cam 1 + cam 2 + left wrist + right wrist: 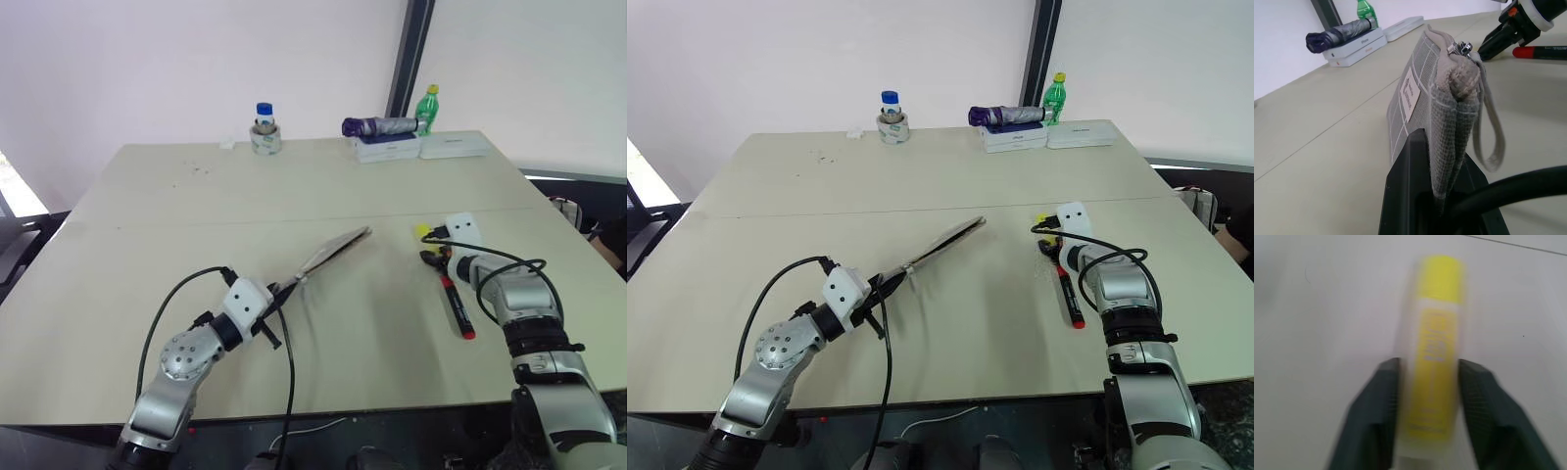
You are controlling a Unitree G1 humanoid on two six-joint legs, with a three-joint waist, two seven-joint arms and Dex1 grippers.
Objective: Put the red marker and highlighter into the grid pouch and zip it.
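Grid pouch (1449,98): grey, white-lined, white label, at frame centre, clamped on edge in left tool (286,288).

Highlighter (1436,342): stubby, yellow, on worktop (294,186) at right, between right tool's (1429,396) part-open fingers, contact unclear.

Red marker (456,304): beside it.

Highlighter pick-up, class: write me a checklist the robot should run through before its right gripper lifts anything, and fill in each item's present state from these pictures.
1. Highlighter lies between the right gripper fingers: ok.
2. Fingers firmly closed on the highlighter: cannot tell; they flank it closely, but contact is unclear.
3. Grid pouch held by the left gripper: ok, clamped at one end and raised off the table.
4. Pouch mouth open enough to take a pen: cannot tell; the left wrist view shows the zipper end looking closed.
5. Red marker within reach for later: ok, lying on the table beside the right gripper.
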